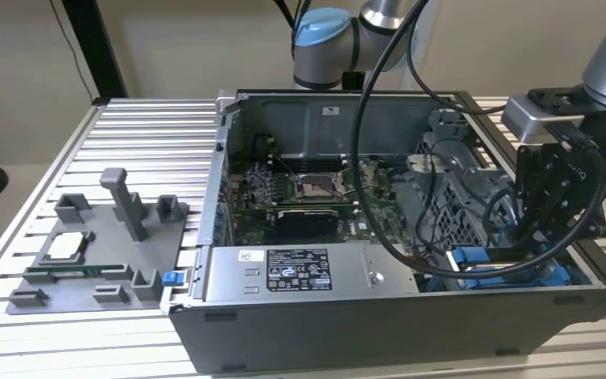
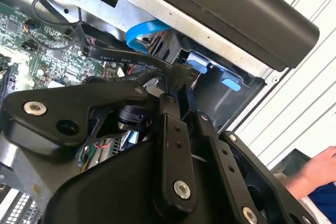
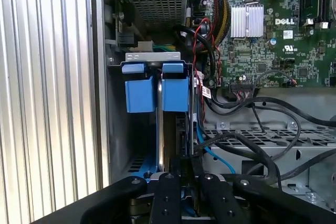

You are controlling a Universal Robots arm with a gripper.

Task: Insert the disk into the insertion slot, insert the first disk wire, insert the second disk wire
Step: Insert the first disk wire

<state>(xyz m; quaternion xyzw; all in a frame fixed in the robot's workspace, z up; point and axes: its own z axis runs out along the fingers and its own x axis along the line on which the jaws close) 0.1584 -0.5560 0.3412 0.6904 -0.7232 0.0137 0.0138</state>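
Second wrist view | gripper pinching white-lettered black disk wire | insertion slot near

Exterior view sits high, looking down into the open computer case on the surface, arm at three o'clock. Both wrist views ride tight behind the pincer, looking into the case. All three views share the insertion slot and motherboard.
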